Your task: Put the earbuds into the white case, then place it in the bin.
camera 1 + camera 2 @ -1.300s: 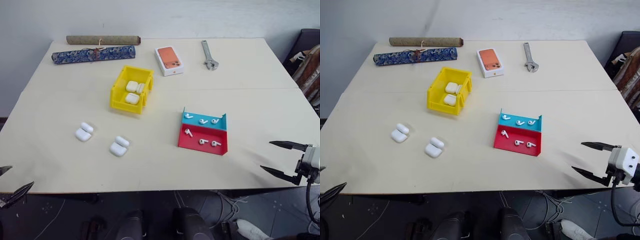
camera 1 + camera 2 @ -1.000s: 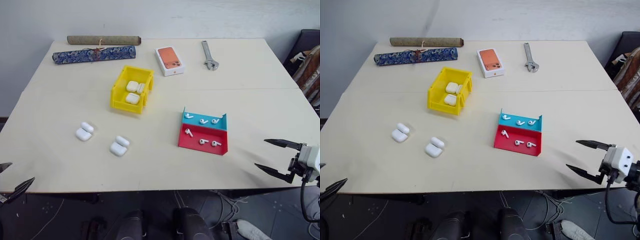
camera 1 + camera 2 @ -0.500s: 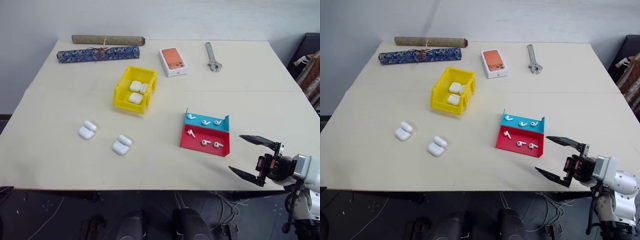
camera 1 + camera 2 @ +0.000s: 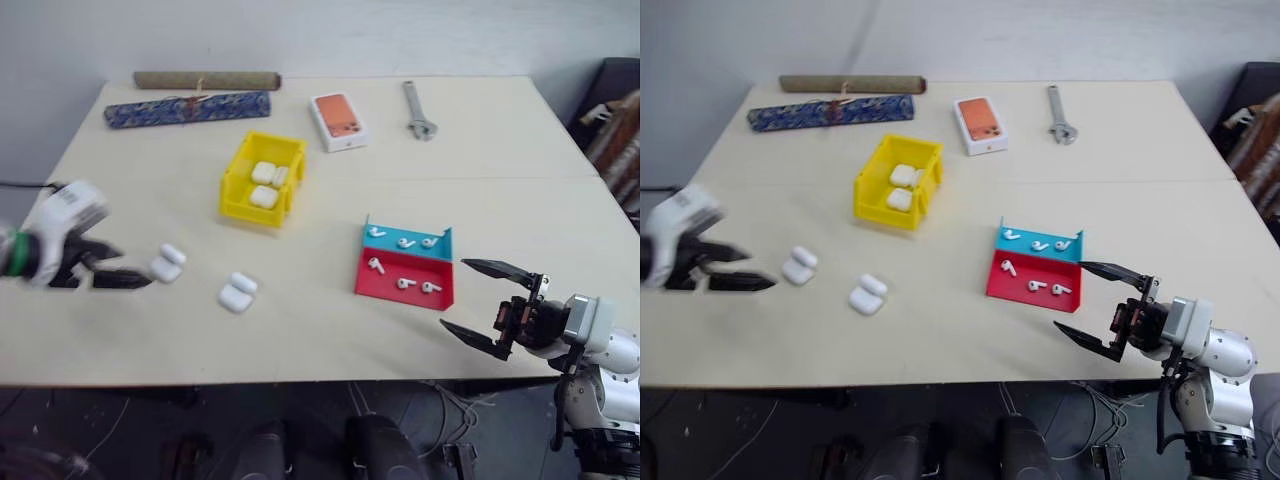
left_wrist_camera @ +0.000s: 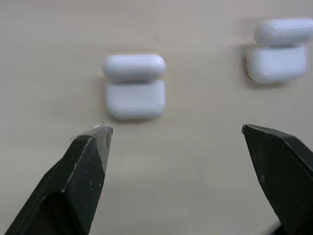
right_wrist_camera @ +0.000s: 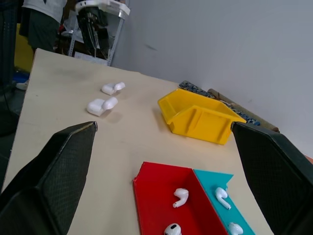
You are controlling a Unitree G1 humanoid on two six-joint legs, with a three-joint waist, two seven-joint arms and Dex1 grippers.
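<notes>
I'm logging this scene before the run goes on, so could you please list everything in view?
Table: one, cream.
Bin: one, yellow, middle-left, holding white cases.
Open cases: two, white, on the table nearer the robot than the bin, lids up.
Tray: one, red and blue, right of centre.
Earbuds: six, white, three in each half of the tray.
Phone box: one, white with orange, far side.
Wrench: one, grey, far right.
Rolls: two, one blue patterned, one tan, far left.
Left gripper: open, beside the left open case.
Right gripper: open, right of the tray.
</notes>
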